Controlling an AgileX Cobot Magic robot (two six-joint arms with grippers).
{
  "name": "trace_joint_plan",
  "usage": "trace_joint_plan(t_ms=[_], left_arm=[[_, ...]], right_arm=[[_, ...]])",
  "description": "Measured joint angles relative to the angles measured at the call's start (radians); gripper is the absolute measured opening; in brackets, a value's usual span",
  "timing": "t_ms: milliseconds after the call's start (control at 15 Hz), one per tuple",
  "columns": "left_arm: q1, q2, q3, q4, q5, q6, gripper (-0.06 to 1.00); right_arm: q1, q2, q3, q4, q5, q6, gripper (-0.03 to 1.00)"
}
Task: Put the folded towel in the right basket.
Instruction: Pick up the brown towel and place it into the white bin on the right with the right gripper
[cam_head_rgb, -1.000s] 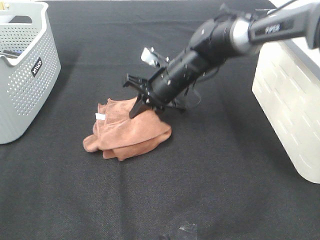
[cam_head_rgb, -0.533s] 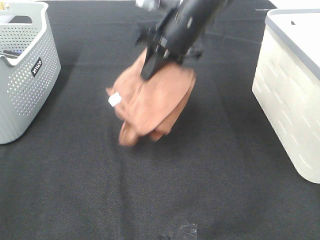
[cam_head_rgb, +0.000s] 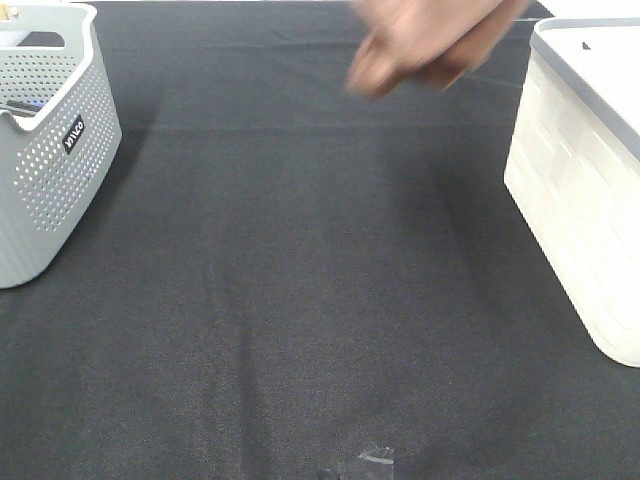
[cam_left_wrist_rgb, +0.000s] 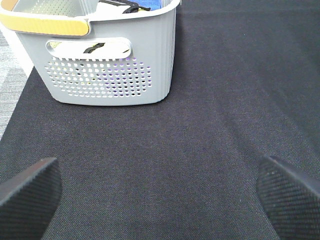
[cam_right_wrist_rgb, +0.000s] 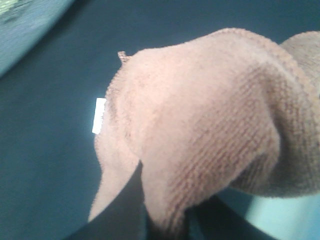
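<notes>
The right gripper (cam_right_wrist_rgb: 162, 222) pinched the brown towel (cam_right_wrist_rgb: 200, 135), which bulged out just ahead of its dark fingers (cam_right_wrist_rgb: 125, 210), clear of the black table (cam_head_rgb: 300, 300) and near the white basket (cam_head_rgb: 585, 190). The left gripper (cam_left_wrist_rgb: 160, 200) was spread wide, well apart from the towel.

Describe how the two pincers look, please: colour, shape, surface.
The left pincer has two black fingers with rounded tips and a fine dotted, fabric-like texture. Of the right pincer only dark, smooth-looking finger parts show; the brown towel hides the rest. No cables, markings or arm links are visible.
</notes>
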Motion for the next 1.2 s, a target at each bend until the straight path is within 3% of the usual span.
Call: trace_joint_plan(t_ms=[67,200,333,400,467,600,733,1067,1133,1200], left_arm=[[0.000,0.000,0.000,0.000,0.000,0.000,0.99],[0.000,0.000,0.000,0.000,0.000,0.000,0.99],[0.000,0.000,0.000,0.000,0.000,0.000,0.99],[0.000,0.000,0.000,0.000,0.000,0.000,0.99],[0.000,0.000,0.000,0.000,0.000,0.000,0.99],[0.000,0.000,0.000,0.000,0.000,0.000,0.99],[0.000,0.000,0.000,0.000,0.000,0.000,0.99],[0.000,0.000,0.000,0.000,0.000,0.000,0.99],[0.000,0.000,0.000,0.000,0.000,0.000,0.99],[0.000,0.000,0.000,0.000,0.000,0.000,0.99]], right_arm=[[-0.031,-0.030,0.000,-0.052,0.000,0.025,0.12],[-0.177,-0.054,0.000,-0.102,0.000,0.068,0.12],[-0.362,-0.046,0.000,-0.099,0.000,0.080,0.12],[-0.362,-0.046,0.000,-0.099,0.000,0.080,0.12],[-0.496,-0.029,0.000,-0.064,0.000,0.082,0.12],[-0.609,0.022,0.000,-0.014,0.001,0.111,0.12],[-0.661,0.098,0.000,-0.002,0.001,0.137,0.12],[-0.667,0.227,0.000,0.030,0.000,0.144,0.12],[-0.667,0.240,0.000,0.035,0.000,0.145,0.14],[-0.667,0.250,0.000,0.047,0.000,0.146,0.28]])
